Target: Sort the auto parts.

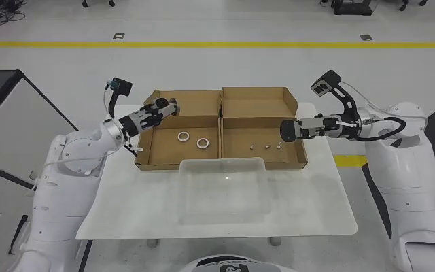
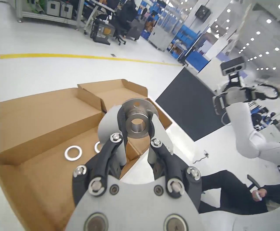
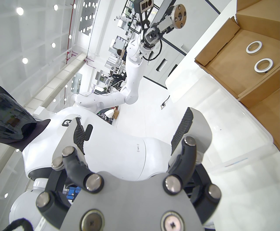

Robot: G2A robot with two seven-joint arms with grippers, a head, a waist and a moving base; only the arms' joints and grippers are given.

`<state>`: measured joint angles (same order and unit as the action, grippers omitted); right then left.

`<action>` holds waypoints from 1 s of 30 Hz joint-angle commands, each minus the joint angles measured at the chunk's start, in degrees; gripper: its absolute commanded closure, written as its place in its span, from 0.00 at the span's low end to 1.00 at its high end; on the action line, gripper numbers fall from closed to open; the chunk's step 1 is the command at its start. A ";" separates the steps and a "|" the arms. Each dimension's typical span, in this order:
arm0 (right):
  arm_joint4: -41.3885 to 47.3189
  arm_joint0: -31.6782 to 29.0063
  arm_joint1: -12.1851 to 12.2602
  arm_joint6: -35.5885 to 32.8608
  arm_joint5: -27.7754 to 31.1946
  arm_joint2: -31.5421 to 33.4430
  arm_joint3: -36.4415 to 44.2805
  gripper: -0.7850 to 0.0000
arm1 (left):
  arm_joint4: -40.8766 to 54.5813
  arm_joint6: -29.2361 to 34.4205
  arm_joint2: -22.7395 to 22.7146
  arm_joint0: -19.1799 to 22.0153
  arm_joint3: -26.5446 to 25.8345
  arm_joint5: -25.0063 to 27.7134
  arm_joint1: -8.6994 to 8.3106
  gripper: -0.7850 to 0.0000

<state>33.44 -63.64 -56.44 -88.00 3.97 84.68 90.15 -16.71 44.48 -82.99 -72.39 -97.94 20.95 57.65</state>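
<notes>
A cardboard box (image 1: 221, 122) with several compartments sits at the back of the white table. My left gripper (image 1: 162, 110) hangs over its back-left compartment, shut on a metal flanged bushing (image 2: 136, 123), which also shows far off as the bushing (image 3: 178, 16). Two white rings (image 1: 183, 136) (image 1: 202, 143) lie in the front-left compartment, the same rings (image 3: 253, 47) (image 3: 263, 65) being plain in the right wrist view. My right gripper (image 1: 284, 129) is over the front-right compartment's right part; the gripper (image 3: 131, 131) is open with nothing between its fingers. A few small pale parts (image 1: 267, 145) lie in that compartment.
A clear plastic bin (image 1: 221, 190) stands in front of the box, near the table's front edge. The box walls and raised flaps (image 2: 133, 85) stand up around each compartment. Bare table (image 1: 319, 197) lies to the right of the bin.
</notes>
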 commanded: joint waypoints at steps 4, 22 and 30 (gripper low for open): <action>0.00 0.00 0.00 0.00 0.00 0.00 0.00 0.00 | -6.58 5.42 3.38 4.23 2.78 0.54 -0.16 1.00; 0.00 0.00 0.00 0.00 0.00 0.00 0.00 0.00 | -23.98 14.21 17.81 17.10 15.79 6.92 0.83 1.00; 0.00 0.00 0.00 0.00 0.00 0.00 0.00 0.00 | -29.70 14.31 21.73 19.56 21.80 7.68 1.27 1.00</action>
<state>33.44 -63.64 -56.44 -88.00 3.97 84.68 90.15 -45.34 59.15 -61.85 -53.20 -77.06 28.51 58.84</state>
